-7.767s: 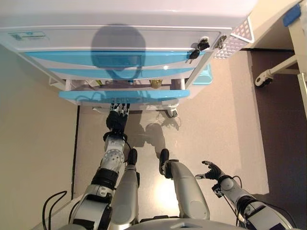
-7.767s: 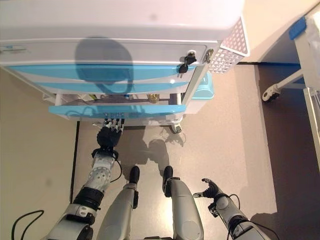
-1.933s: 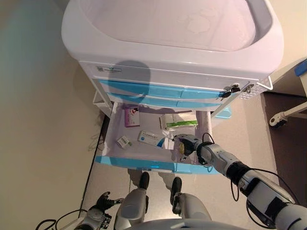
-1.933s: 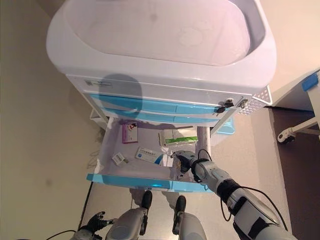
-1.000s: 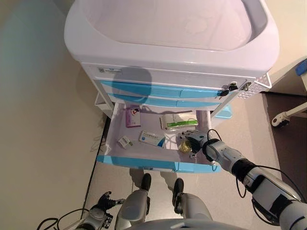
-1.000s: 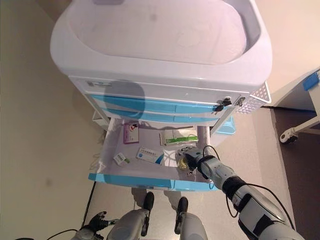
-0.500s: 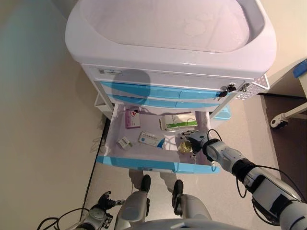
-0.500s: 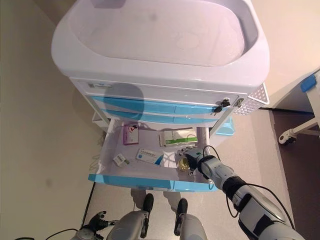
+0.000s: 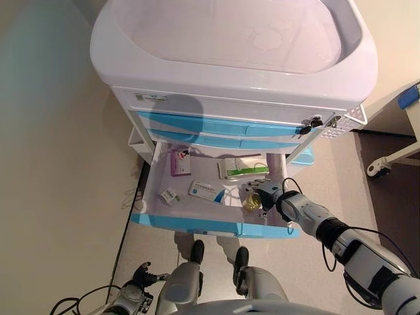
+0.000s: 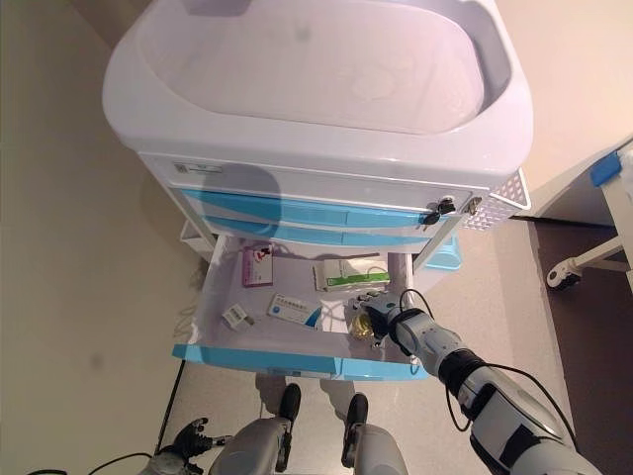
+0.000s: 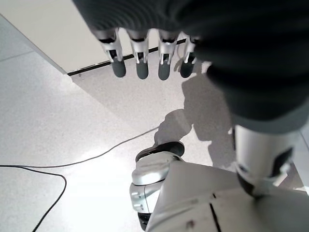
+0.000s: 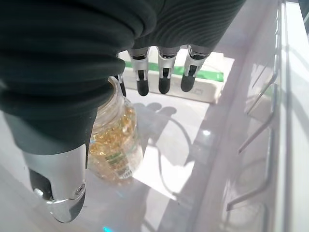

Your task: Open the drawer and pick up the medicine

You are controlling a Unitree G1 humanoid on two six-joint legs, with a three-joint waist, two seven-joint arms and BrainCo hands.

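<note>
The lowest blue-fronted drawer (image 9: 197, 224) of the white cart stands pulled out. In it lie a purple box (image 9: 180, 162), a green-and-white box (image 9: 244, 167), a blue-and-white box (image 9: 205, 191), a small box (image 9: 169, 195) and a clear bottle of yellow capsules (image 9: 251, 202). My right hand (image 9: 269, 193) is inside the drawer at the bottle. In the right wrist view the bottle (image 12: 116, 145) lies between the thumb (image 12: 58, 183) and the straight fingers (image 12: 164, 72). My left hand (image 9: 143, 275) hangs beside my left leg, fingers (image 11: 140, 53) straight and empty.
The cart's white top tray (image 9: 236, 39) overhangs the drawers. Keys (image 9: 307, 125) hang at the cart's right front corner. A blue bin (image 9: 303, 156) sits behind the cart on the right. A wheeled frame (image 9: 377, 167) stands at the far right. A wall runs along the left.
The drawer, barely open under my left hand at first, is now fully out. My right hand has reached in and stayed at the bottle over the last second; the left hand hangs beside my left leg.
</note>
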